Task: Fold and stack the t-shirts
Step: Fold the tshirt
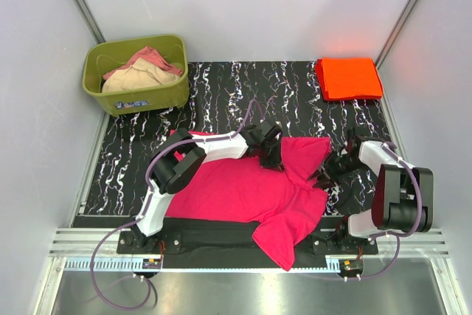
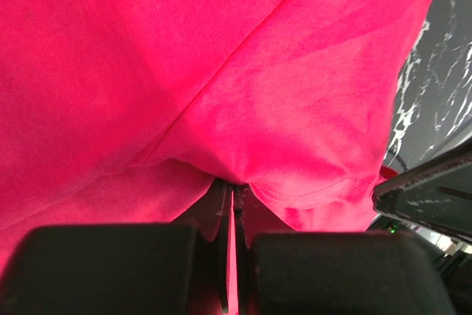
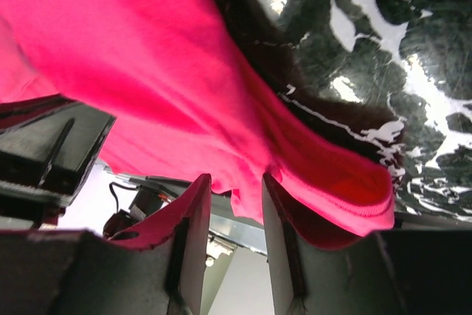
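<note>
the hot pink t-shirt point(image 1: 236, 189) is spread flat on the black marbled bench point(image 1: 221, 86), close to the arm bases, with one corner lying over the near edge. the left tool point(image 1: 271, 154) is set down on the shirt, well inside its far edge. in the left wrist view its fingers point(image 2: 210, 212) are pressed together, and a thin fold of pink cloth is pinched between them. the right tool point(image 1: 328, 171) is placed at the shirt's right side. in the right wrist view its fingers point(image 3: 190, 219) are held apart with a clear gap, and the pink hem is draped at their tips without being clamped. the orange-red t-shirt point(image 1: 348, 79) is laid folded at the bench's far right corner, well apart from the pink one. an olive-green tub point(image 1: 110, 97) is seen at the far left, with beige and pinkish cloths point(image 1: 140, 73) held inside it.
</note>
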Available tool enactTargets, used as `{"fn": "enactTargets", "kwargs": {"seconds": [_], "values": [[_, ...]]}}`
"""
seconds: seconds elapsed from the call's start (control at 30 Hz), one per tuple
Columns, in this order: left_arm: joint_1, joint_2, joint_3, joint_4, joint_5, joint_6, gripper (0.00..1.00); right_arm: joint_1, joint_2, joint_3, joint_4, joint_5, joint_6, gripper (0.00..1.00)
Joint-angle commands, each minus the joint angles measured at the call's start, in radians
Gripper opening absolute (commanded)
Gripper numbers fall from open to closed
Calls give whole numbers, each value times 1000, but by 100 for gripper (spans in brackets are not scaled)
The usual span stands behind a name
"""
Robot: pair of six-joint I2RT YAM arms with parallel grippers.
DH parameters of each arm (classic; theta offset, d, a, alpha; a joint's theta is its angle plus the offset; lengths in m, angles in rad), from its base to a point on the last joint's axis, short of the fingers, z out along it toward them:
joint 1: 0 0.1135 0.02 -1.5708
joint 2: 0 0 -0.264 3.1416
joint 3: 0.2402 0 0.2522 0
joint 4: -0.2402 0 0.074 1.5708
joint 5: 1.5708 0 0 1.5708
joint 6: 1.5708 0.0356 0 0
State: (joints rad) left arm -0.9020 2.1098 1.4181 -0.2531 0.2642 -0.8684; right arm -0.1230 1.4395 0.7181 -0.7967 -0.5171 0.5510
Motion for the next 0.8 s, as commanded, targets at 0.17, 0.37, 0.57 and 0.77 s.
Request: {"fn": "enactTargets", "kwargs": {"seconds": [0.17, 0.37, 0.57, 0.77], "values": [[6, -42, 41, -44, 4, 69, 0, 20, 15, -43, 53, 6, 26, 41], [6, -71, 53, -52, 15, 74, 0, 36, 9, -43, 22, 29, 30, 41], [8, -83, 64, -54, 27, 78, 0, 39, -53, -42, -56, 103, 49, 46], [9, -79, 62, -49, 47, 85, 0, 40, -9, -29, -41, 123, 49, 47]]}}
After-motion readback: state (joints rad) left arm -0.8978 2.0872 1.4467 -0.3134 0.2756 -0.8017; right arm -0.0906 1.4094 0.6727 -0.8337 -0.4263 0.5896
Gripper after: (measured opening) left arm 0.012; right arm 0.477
